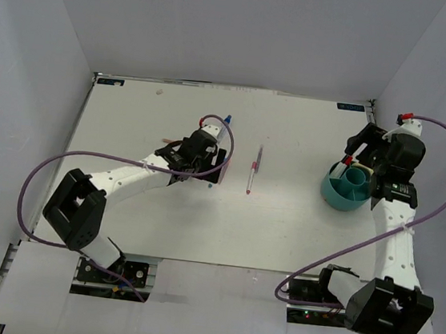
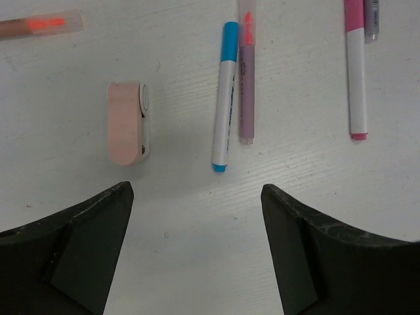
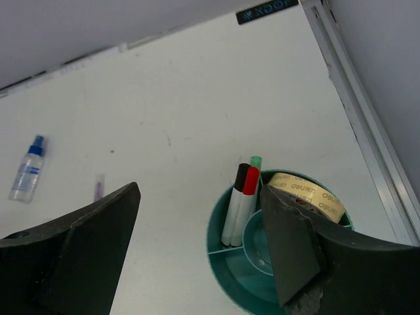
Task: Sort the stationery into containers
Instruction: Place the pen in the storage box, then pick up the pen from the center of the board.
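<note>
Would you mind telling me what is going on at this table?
Stationery is being sorted into a teal bowl. The left hand, open and empty, hovers over a stapler, a blue pen and a pink pen on the table. The right hand, also open, hangs above the bowl, which holds three pens and a tape roll. A small bottle lies unsorted.

Two arms reach over a white bench, one near its middle and one at the right.
The left arm stretches toward mid-bench, its jaws hidden under the wrist, with a blue-capped bottle just past them on the far side. Two pens lie near the centre, almost in line. The right arm holds its jaws above the teal bowl near the right edge.
</note>
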